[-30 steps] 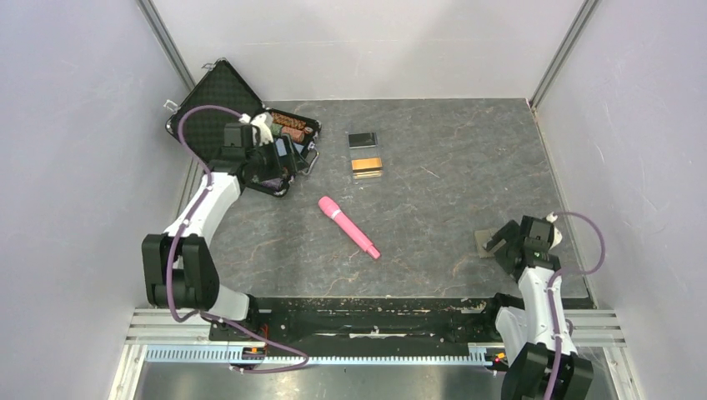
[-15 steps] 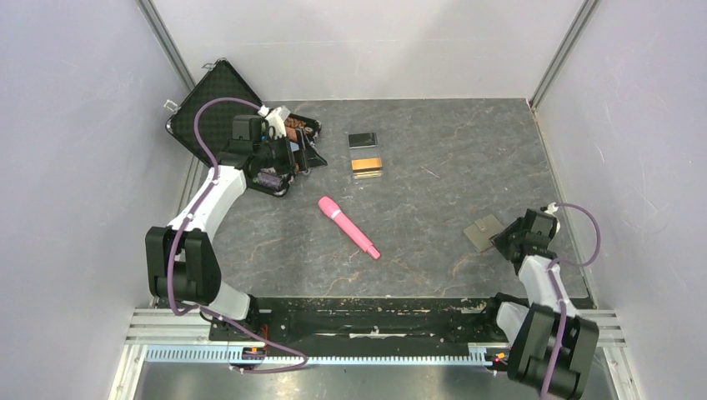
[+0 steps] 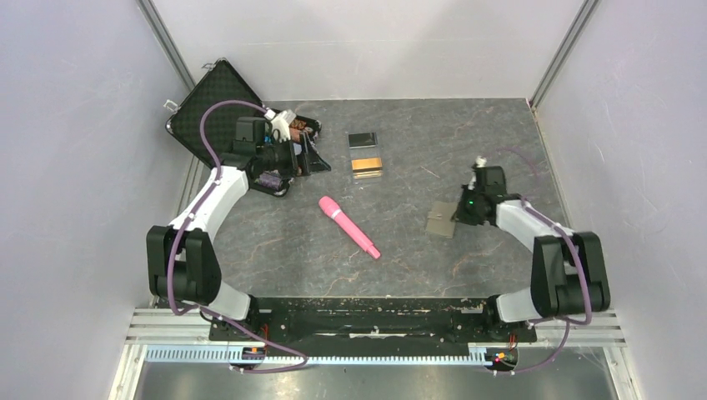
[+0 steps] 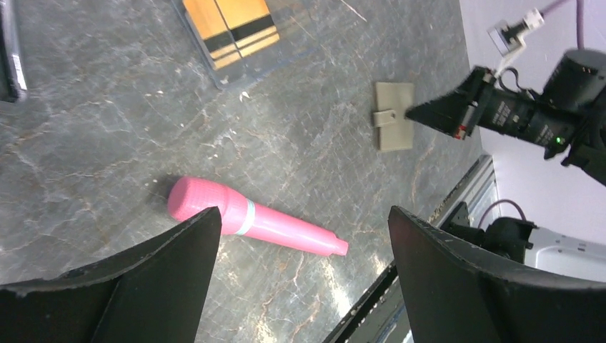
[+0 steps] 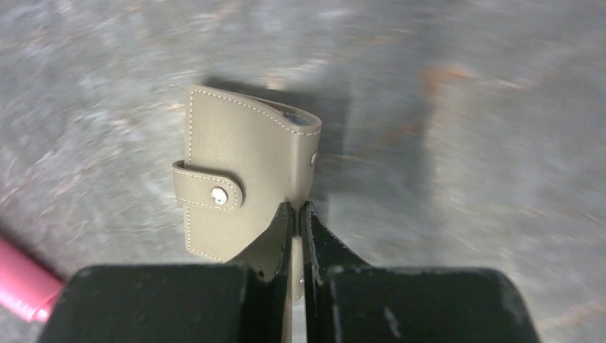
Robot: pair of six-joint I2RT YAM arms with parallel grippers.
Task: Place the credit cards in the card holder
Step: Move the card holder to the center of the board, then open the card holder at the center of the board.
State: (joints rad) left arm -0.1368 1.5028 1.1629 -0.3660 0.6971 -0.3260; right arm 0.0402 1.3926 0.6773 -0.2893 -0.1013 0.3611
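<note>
Nearest, one card holder [image 5: 236,179], snap tab fastened, sits at 4 o'clock from the middle of the table [image 3: 500,150]. The right gripper [image 5: 295,214] is clenched on its corner, and it has carried the holder in from farther right since a second ago. The right wrist view shows that pinch. At the holder's 9 o'clock lies one pink rod-shaped thing [image 3: 348,227]. At that rod's 12 o'clock lie the credit cards [image 3: 366,166]: one black card [image 3: 363,139] farthest, and orange-gold ones stacked, so their count is unclear from above. The left wrist view shows their black stripes. The left gripper [image 3: 310,157], jaws spread wide and grasping nothing, has swung off the one chip case [image 3: 213,104] at 10 o'clock.
</note>
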